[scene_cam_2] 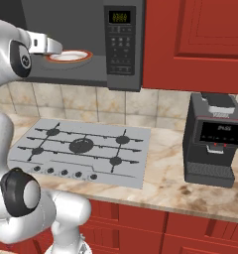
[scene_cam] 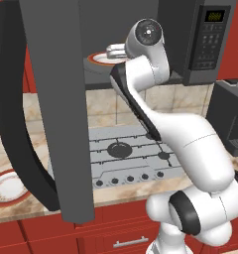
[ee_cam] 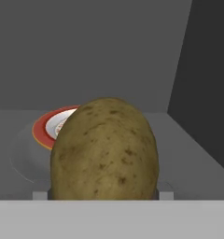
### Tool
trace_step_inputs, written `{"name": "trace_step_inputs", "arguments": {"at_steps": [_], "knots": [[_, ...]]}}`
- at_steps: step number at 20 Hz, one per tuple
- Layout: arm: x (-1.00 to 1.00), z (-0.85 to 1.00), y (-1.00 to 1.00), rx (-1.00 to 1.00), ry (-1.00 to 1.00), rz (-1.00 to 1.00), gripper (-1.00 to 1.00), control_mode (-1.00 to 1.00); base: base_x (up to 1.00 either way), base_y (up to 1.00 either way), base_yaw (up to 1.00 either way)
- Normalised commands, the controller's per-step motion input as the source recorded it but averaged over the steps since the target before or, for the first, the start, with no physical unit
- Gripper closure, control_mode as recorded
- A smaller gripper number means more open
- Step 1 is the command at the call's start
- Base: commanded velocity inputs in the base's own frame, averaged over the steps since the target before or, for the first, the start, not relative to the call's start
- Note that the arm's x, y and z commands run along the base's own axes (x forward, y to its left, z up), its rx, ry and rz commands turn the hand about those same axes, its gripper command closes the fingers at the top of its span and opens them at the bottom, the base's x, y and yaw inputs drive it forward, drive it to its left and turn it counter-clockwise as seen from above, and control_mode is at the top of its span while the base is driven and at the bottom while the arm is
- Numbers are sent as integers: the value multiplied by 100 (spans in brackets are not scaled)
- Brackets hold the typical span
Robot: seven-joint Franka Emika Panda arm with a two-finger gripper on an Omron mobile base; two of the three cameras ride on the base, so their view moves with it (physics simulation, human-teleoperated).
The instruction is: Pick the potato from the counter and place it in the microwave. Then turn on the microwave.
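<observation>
the potato (ee_cam: 104,149) sits right in front of the hand camera, held up inside the grey cavity of the microwave (scene_cam_2: 122,44), so the gripper (ee_cam: 103,196) is closed on it, its tips hidden behind the lump except for small pale corners at each side. beyond it, on the cavity floor, lies a white plate with a red rim (ee_cam: 51,127), and the potato hangs above and just short of that plate, not yet resting on anything as far as the hand view tells. from the base cameras the arm reaches up and forward into the open oven, its wrist at the mouth, with the plate (scene_cam_2: 69,55) visible just past it; the door (scene_cam: 56,109) is swung wide toward the robot (it fills much of the left base view), which is why the reach goes in around it. the likely aim is to set the potato onto the plate, so a little more travel inward and down seems needed before letting go. another red-rimmed plate (scene_cam: 7,186) lies on the desk (scene_cam_2: 165,163) left of the cooktop (scene_cam_2: 81,149).
</observation>
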Motion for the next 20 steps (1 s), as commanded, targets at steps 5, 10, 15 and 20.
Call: {"name": "trace_step_inputs", "arguments": {"at_steps": [5,10,15,20], "knots": [[46,0,0,0,6,0,100,-100,0,0,0],[53,-2,0,0,4,0,100,-100,0,0,0],[53,-4,0,0,5,0,100,-100,0,0,0],[43,-15,0,0,6,0,100,-100,0,0,0]]}}
